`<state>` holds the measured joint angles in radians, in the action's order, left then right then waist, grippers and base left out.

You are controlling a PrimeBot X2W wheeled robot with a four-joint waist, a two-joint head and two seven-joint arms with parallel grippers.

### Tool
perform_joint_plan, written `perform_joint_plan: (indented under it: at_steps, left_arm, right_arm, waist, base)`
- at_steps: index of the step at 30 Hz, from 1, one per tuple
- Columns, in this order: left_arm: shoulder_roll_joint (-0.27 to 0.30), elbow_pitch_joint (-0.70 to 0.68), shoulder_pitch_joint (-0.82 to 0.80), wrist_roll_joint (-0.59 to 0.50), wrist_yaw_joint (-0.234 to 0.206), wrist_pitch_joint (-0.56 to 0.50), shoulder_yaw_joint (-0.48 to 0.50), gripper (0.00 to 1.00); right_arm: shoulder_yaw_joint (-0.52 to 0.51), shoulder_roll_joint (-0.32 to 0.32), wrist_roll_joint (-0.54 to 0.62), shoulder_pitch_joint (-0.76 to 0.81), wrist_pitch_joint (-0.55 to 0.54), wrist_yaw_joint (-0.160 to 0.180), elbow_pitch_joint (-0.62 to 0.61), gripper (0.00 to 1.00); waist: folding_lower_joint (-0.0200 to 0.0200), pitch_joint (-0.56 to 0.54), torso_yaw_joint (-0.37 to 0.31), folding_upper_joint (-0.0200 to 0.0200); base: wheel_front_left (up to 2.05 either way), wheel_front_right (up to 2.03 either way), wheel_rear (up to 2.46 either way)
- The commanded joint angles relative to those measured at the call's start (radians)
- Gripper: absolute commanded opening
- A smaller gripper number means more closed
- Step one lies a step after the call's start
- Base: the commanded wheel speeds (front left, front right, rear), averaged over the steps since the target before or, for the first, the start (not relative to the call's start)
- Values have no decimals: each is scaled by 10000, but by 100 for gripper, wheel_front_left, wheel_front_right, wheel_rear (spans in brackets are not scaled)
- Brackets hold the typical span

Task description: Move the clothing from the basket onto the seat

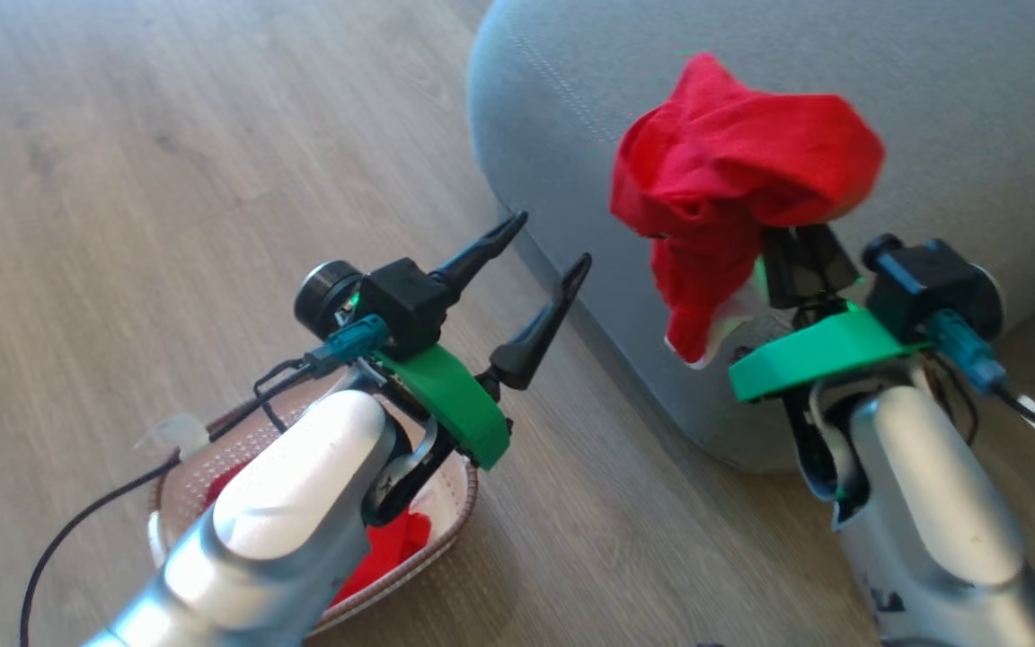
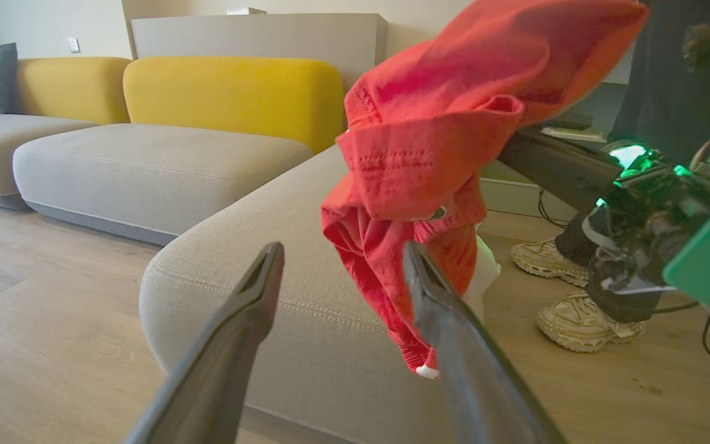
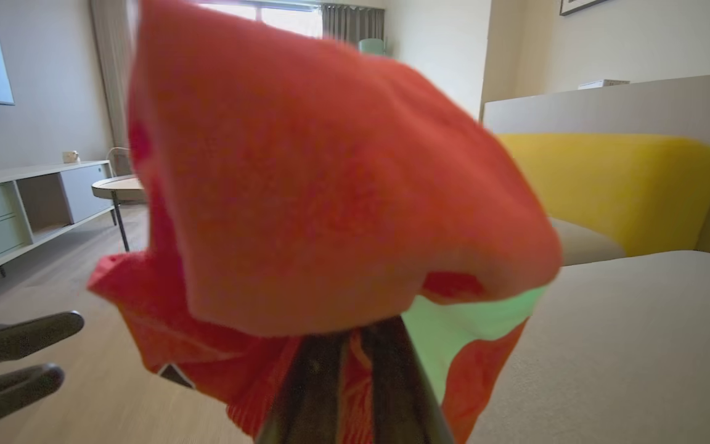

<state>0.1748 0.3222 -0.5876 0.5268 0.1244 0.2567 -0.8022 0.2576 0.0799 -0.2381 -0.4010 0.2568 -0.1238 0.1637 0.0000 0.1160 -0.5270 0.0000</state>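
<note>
A bright red piece of clothing [image 1: 733,171] hangs bunched from my right gripper [image 1: 803,250], whose jaws are shut on it above the front edge of the grey seat [image 1: 958,81]. In the right wrist view the garment [image 3: 330,185] drapes over my fingers [image 3: 330,382]. My left gripper [image 1: 553,241] is open and holds nothing, above the floor beside the seat's corner. Below my left forearm stands the basket [image 1: 456,521], with more red clothing [image 1: 396,544] inside, partly hidden by the arm. The left wrist view shows the held garment [image 2: 435,123] over the seat [image 2: 256,209].
Wooden floor [image 1: 167,180] lies to the left. A person's pale shoes [image 2: 583,320] stand on the floor beside the seat. Yellow backrests [image 2: 232,92] rise behind the cushions. A sideboard [image 3: 16,203] and a small round table [image 3: 114,188] stand farther off. A black cable [image 1: 104,503] trails by the basket.
</note>
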Motion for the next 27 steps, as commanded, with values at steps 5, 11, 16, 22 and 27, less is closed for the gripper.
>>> perform_joint_plan:
  at_steps: [5,11,16,22,27]
  left_arm:
    - [121,-353,-540,-27,63,51,45,100]
    - [180,-504,-744,-26,63,51,-224,100]
    - [397,-754,-770,-79,63,51,-405,100]
    - [697,-995,-800,-135,63,51,-558,100]
    - [881,-1109,-1098,-93,63,51,-936,100]
  right_arm:
    - [-370,-137,152,213,49,-69,-758,0]
    - [-918,-50,249,114,49,-69,-950,0]
    - [-1491,193,288,-543,49,-69,-666,0]
    - [-2036,671,334,-1619,49,-69,-91,0]
    - [-2365,1294,425,-2674,49,-69,766,0]
  waist:
    - [0,315,-195,0]
    - [0,670,-222,0]
    - [0,1080,-221,0]
    - [0,1624,-184,0]
    - [0,2350,134,0]
  base:
    - [0,0,0]
    - [0,0,0]
    - [0,0,0]
    - [0,0,0]
    - [0,0,0]
